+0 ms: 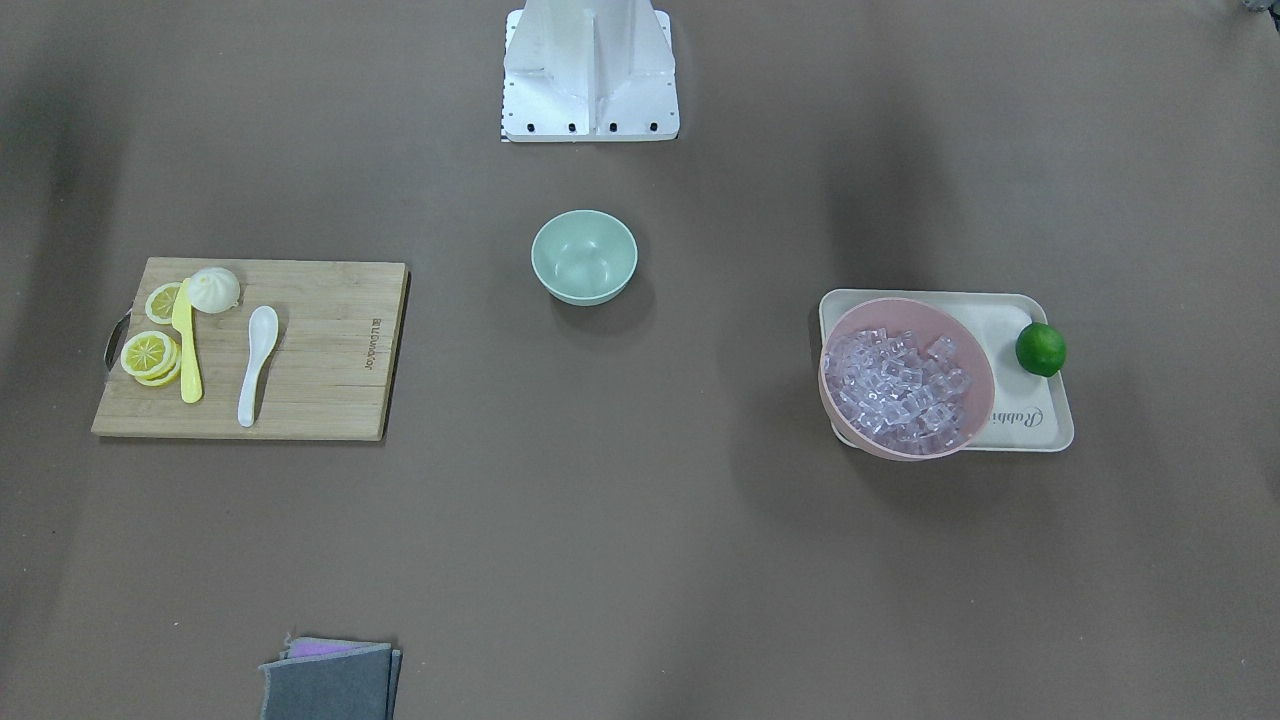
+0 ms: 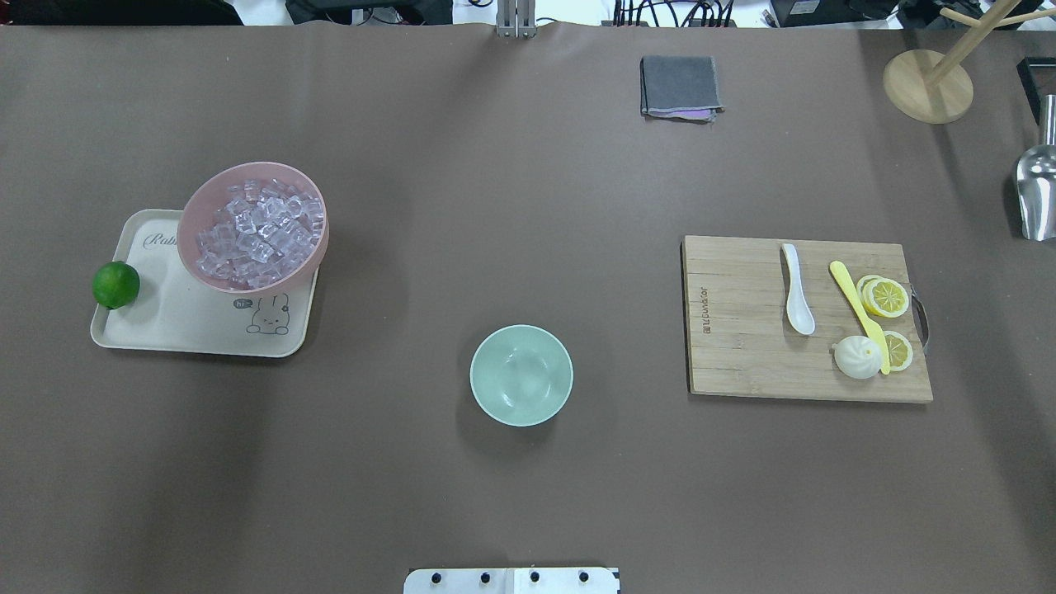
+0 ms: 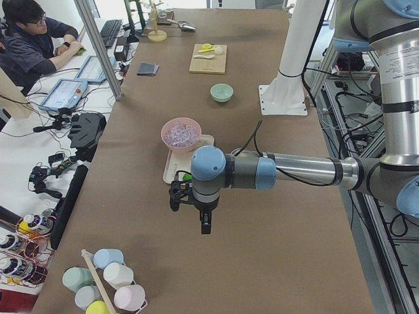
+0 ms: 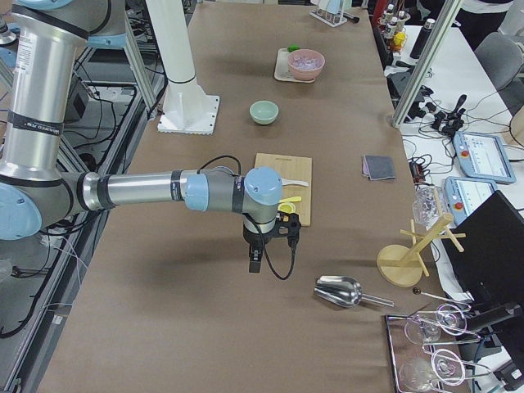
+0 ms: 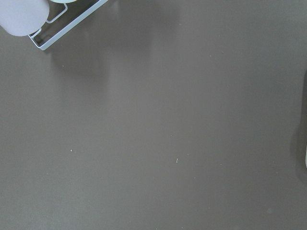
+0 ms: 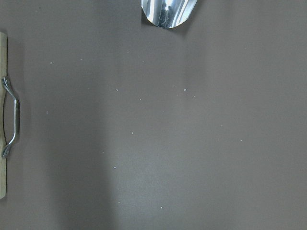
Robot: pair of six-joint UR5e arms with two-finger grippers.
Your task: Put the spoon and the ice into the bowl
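The white spoon (image 2: 797, 289) lies on a wooden cutting board (image 2: 742, 330) at the right; it also shows in the front view (image 1: 256, 365). The mint-green bowl (image 2: 520, 374) stands empty mid-table, also in the front view (image 1: 584, 256). Clear ice cubes (image 2: 256, 231) fill a pink bowl (image 2: 191, 216) on a tray at the left. My left gripper (image 3: 205, 222) hangs over bare table beyond the tray. My right gripper (image 4: 255, 260) hangs beyond the board. Both show only in the side views, so I cannot tell if they are open or shut.
A yellow knife (image 2: 858, 309), lemon slices (image 2: 884, 297) and a white bun (image 2: 858, 357) share the board. A lime (image 2: 115, 285) sits on the beige tray (image 2: 190, 326). A grey cloth (image 2: 680, 86), a wooden stand (image 2: 927, 86) and a metal scoop (image 2: 1038, 194) lie at the far side.
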